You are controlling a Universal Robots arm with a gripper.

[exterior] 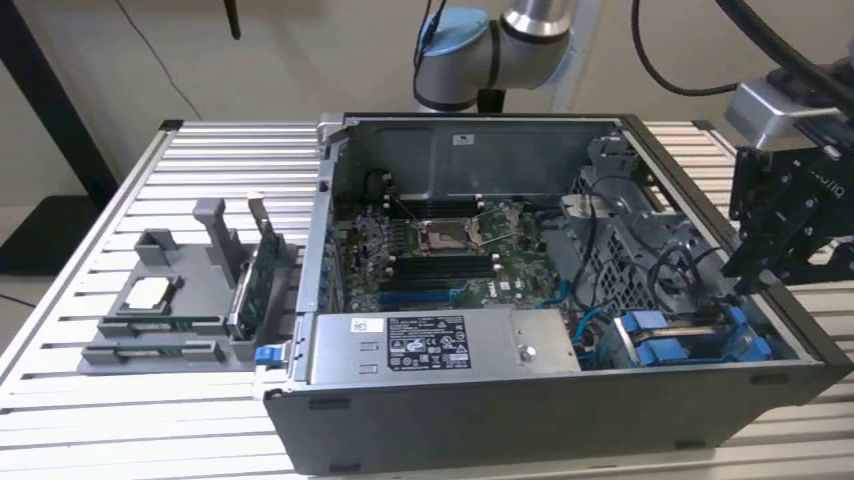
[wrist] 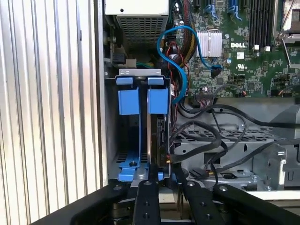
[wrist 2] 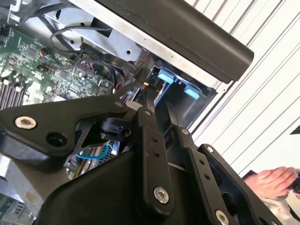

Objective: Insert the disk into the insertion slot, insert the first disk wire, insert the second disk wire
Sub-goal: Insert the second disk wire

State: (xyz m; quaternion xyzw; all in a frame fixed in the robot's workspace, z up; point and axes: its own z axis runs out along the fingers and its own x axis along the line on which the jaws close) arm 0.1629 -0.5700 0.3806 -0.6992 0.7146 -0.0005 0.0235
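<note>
The insertion slot [wrist: 123, 140] is a grey metal bay with blue rails at the corner of the open computer case [exterior: 534, 420]; in the exterior view the insertion slot [exterior: 683, 342] is at the case's front right. The disk [wrist: 161, 136] stands on edge inside it under a blue handle tab [wrist: 158, 101]. My gripper [wrist: 167, 179] hangs over the bay's end, its fingers part open above the small black plug of a disk wire [wrist: 169, 160] right at the disk's edge. The plug [wrist 2: 148, 84] sits below my gripper [wrist 2: 147, 90] tips. From outside, my gripper [exterior: 743, 285] hovers above the case's right wall.
A grey power-supply box [exterior: 427, 345] lies beside the bay, with the motherboard [exterior: 441, 250] behind it. Loose black cables [wrist: 211, 140] and a blue cable [wrist: 180, 61] run beside the bay. A parts holder [exterior: 180, 300] stands on the slatted table's left. A person's hand [wrist 2: 272, 180] rests beyond the case.
</note>
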